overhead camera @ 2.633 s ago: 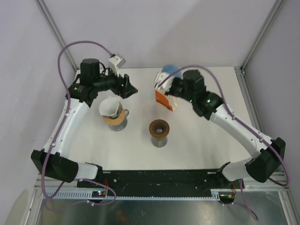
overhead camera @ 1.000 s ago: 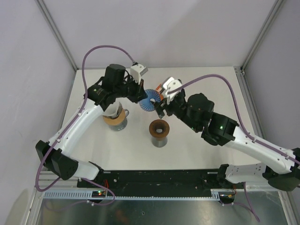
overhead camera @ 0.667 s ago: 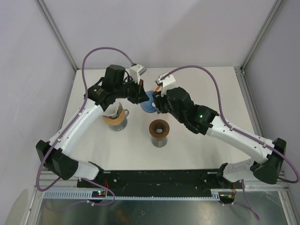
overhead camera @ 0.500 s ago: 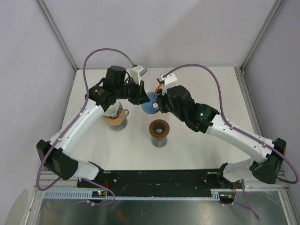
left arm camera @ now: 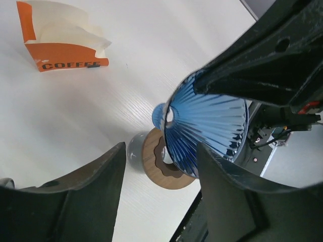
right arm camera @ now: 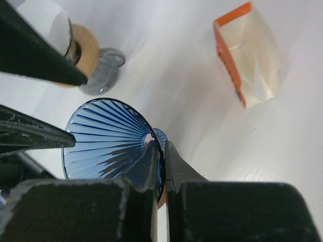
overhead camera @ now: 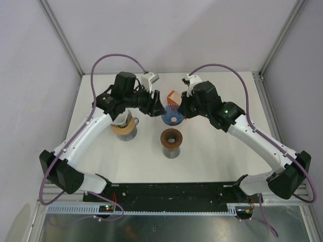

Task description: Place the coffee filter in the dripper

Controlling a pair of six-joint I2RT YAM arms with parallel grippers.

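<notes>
Nearest my arms' bases, a stand waits bare. Near it in mid-air, my right gripper pinches the blue dripper by its thin rim, tipped sideways. My left gripper is spread and empty beside it. I fear that lone rim pinch could let it swivel or drop. The filter sits in a second stand, apart. The box behind reads "COFFEE".

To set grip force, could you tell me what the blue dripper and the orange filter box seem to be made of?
The blue dripper looks like glossy translucent plastic or glass: light shows through its ribbed wall. The orange filter box looks like matte printed cardboard, given its thin folded edges.
</notes>
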